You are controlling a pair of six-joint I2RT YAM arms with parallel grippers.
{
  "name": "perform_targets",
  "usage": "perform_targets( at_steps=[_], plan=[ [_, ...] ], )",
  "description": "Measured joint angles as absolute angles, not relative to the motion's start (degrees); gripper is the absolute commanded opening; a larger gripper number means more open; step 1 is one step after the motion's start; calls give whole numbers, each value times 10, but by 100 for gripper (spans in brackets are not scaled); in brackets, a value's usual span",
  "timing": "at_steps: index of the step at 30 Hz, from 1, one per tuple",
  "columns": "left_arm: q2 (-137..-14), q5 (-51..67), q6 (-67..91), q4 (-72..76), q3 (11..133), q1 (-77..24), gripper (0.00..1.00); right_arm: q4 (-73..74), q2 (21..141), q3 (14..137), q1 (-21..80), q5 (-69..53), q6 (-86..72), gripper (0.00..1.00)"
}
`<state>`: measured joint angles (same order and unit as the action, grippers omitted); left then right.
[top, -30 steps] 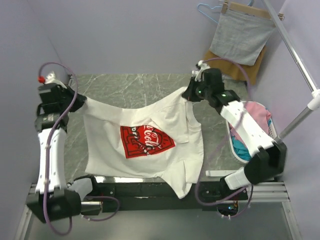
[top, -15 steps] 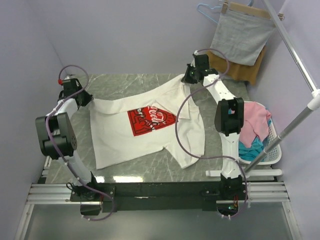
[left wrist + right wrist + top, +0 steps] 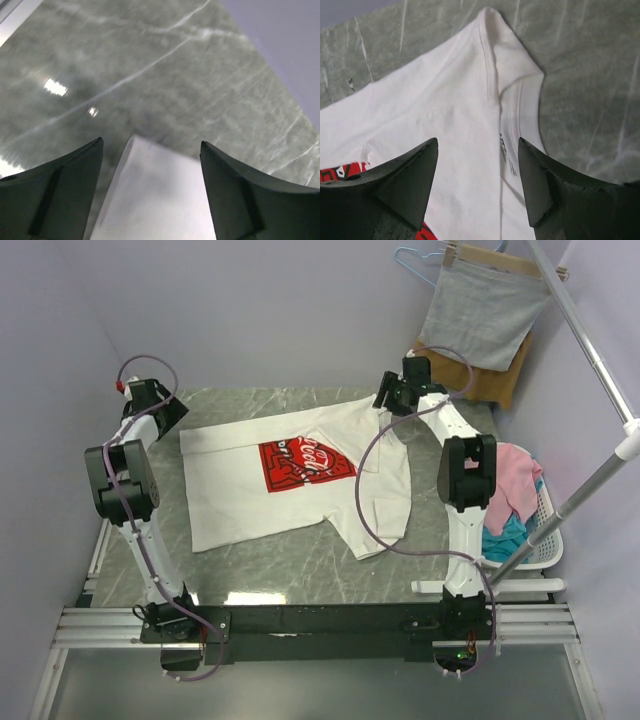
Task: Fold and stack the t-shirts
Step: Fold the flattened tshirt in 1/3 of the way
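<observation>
A white t-shirt (image 3: pixel 300 500) with a red square print (image 3: pixel 305 460) lies spread on the grey marble table (image 3: pixel 260 405), print up, one part creased near the right front. My left gripper (image 3: pixel 168 422) hovers open at the shirt's far left corner; in the left wrist view that corner (image 3: pixel 155 195) sits between the open fingers (image 3: pixel 150 142). My right gripper (image 3: pixel 386 400) is open over the shirt's far right corner. The right wrist view shows the white cloth and its seam (image 3: pixel 490 75) under the spread fingers (image 3: pixel 477 141). Nothing is gripped.
A white basket (image 3: pixel 548 540) with pink and blue clothes stands at the table's right edge. A grey cloth (image 3: pixel 482 315) hangs on a hanger at the back right over a mustard-brown cloth (image 3: pixel 505 388). A slanted metal pole (image 3: pixel 590 350) crosses the right side.
Both arms stretched toward the far side and lowered the shirt flat onto the table. Both grippers, shut on the shirt's corners before, have opened and let it go.
</observation>
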<state>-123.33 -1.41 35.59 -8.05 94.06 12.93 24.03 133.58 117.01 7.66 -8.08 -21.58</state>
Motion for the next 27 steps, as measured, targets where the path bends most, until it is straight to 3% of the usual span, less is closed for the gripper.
perform_targets(
  at_steps=[10, 18, 27],
  plan=[
    [-1096, 66, 367, -69, 828, 104, 90, 236, 1222, 1086, 79, -81, -216, 72],
    [-1003, 122, 388, -57, 656, -12, 90, 239, 1097, 860, 90, -128, -229, 71],
    [-891, 120, 410, -84, 464, -36, 91, 283, 971, 687, 206, -110, -227, 71]
  ],
)
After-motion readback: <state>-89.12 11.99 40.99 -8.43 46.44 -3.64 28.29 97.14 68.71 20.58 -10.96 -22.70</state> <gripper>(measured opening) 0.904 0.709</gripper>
